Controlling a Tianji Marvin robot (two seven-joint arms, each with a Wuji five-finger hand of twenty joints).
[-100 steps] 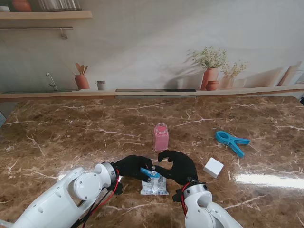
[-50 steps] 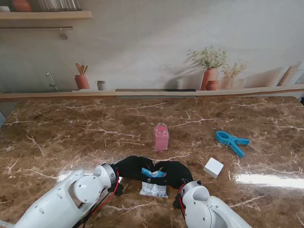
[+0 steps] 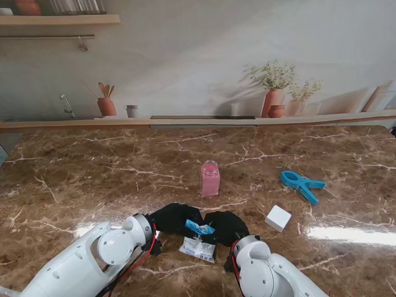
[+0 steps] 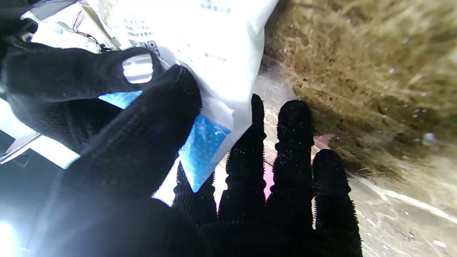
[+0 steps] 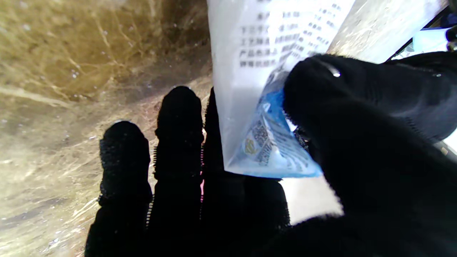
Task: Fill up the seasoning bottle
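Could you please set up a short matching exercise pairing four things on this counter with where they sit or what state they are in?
Things:
1. seasoning packet
2. pink bottle
3. blue clip
4. white cube

Places or states:
a. farthest to the right on the counter
b. pinched by both the left hand and the right hand
c. standing upright, farther from me than the hands
d. just right of the right hand

Pairs: 1-b, 2-c, 3-a, 4-d

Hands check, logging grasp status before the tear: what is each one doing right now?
Left hand: partly closed on the seasoning packet, pinching its blue top edge.
Right hand: shut on the same packet's top edge.
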